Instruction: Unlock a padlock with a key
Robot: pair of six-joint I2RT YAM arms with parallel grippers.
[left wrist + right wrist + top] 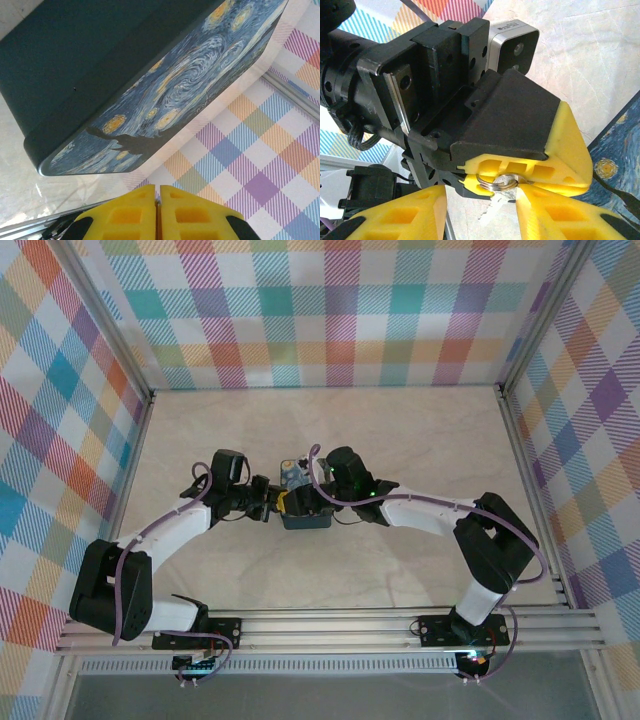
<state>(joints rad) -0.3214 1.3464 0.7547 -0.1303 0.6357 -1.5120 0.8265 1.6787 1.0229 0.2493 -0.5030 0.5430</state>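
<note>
Key [493,205] hangs frm clenched L tool [530,178], inside gap of released R tool [481,196].

Pale marbled table [400,430], plaid walls [330,310] on three sides, metal rail [330,625] along near edge. Resting on it near middle: dark blue box [308,521], one face painted with yellow-and-blue swirls.

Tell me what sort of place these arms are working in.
Probably a lab test booth rather than a home: plaid-patterned walls enclose a pale marble-look tabletop, and an aluminium rail carries the arm bases.
</note>
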